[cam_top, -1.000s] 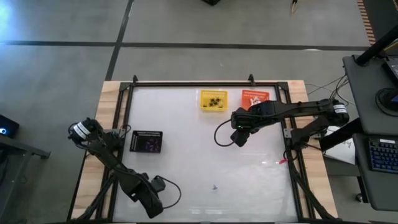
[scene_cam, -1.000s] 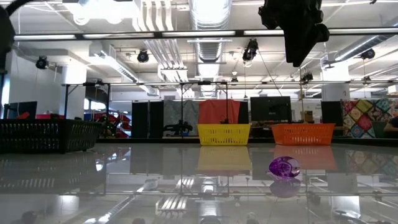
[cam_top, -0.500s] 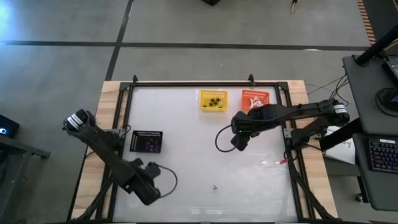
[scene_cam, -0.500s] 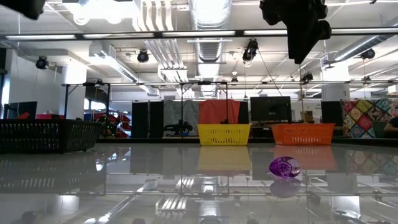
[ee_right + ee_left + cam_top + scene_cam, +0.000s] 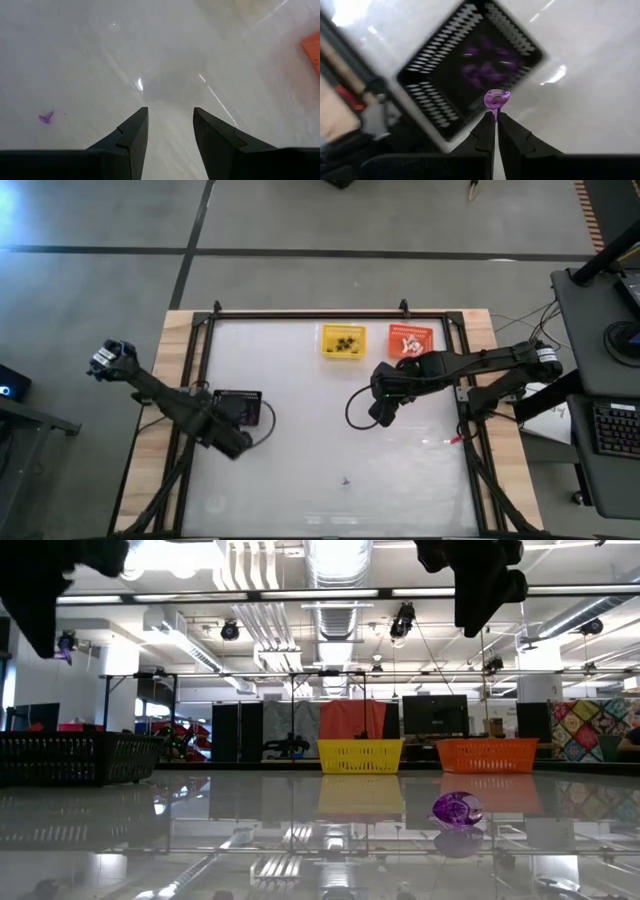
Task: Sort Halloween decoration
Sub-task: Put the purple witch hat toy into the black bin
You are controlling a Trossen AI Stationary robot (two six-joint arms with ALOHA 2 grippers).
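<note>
Left gripper (image 5: 495,116) fingers pinched shut on purple trinket (image 5: 496,99), black basket (image 5: 470,65) just beyond fingertips, likely drop target. Right gripper (image 5: 170,117) fingers spread, empty, above desk (image 5: 100,60).

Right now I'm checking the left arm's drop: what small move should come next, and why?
Probably carry on a little until centred over the black basket, then open. The left end effector is shut on a purple trinket, and purple pieces already lie in that basket.
</note>
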